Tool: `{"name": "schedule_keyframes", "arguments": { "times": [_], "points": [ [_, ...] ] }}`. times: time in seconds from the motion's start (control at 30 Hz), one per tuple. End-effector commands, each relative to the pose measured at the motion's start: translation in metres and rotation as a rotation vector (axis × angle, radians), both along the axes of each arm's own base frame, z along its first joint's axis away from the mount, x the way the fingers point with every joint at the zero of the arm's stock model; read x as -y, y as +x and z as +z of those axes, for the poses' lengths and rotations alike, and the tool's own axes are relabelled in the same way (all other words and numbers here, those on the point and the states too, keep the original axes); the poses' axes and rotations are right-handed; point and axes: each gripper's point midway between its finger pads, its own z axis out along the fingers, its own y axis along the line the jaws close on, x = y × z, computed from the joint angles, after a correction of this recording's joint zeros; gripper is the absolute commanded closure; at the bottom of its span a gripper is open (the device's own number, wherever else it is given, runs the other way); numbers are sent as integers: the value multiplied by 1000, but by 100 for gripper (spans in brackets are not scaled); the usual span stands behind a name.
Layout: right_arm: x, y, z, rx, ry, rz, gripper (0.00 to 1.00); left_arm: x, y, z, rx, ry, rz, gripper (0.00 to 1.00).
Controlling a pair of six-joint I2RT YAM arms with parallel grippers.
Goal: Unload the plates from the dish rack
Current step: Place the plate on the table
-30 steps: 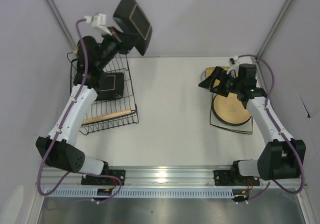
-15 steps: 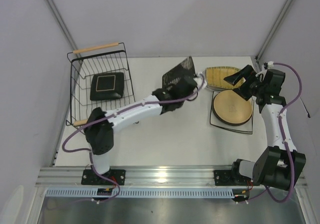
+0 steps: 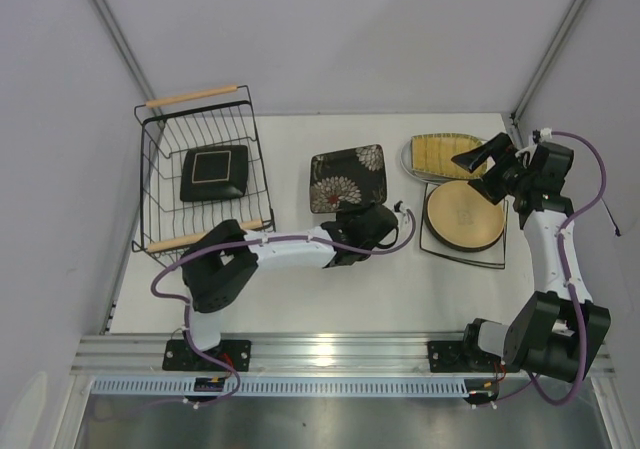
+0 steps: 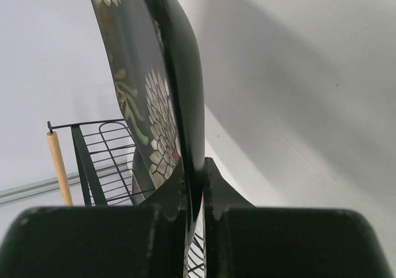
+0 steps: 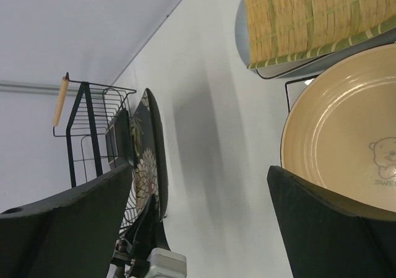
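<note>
One floral plate (image 3: 347,177) — its near edge pinched in the left gripper (image 4: 197,180); right gripper (image 5: 198,228) spread wide.

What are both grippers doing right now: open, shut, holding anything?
Left gripper: closed on the rim of the black floral plate.
Right gripper: open, holding nothing.

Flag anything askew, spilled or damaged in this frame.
Nothing stands out. The left gripper holds the floral square plate by its rim, a dark square plate lies flat in the dish rack, and the tan round plate rests level on a black-rimmed plate.
</note>
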Motion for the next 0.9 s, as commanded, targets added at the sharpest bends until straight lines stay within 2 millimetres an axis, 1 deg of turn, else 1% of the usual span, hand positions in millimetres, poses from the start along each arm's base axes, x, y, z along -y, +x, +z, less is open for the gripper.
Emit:
{"name": "schedule_keyframes", "arguments": {
  "times": [0.0, 0.03, 0.23, 0.5, 0.63, 0.77, 0.8, 0.83, 0.87],
  "points": [
    [-1, 1, 12, 50, 7, 8, 0, 8, 12, 43, 180, -106, 58, 100],
    [-1, 1, 10, 49, 7, 8, 0, 9, 12, 31, 172, -88, 57, 100],
    [-1, 0, 9, 49, 9, 6, 0, 18, 13, 5, 139, -82, 30, 100],
    [-2, -2, 5, 46, 18, 10, 0, 24, 11, -14, 98, -105, 7, 100],
    [-3, -4, 2, 43, 18, 10, 0, 22, 9, -27, 79, -106, 24, 100],
    [-3, -5, -1, 37, 20, 12, 0, 20, 8, -39, 69, -109, 40, 90],
    [-4, -5, -1, 39, 19, 13, 0, 18, 7, -45, 61, -103, 43, 87],
    [-3, -6, -2, 36, 19, 10, 0, 19, 6, -46, 59, -114, 47, 79],
    [-3, -6, -2, 38, 18, 12, 0, 17, 6, -49, 53, -113, 51, 78]
  ]
}}
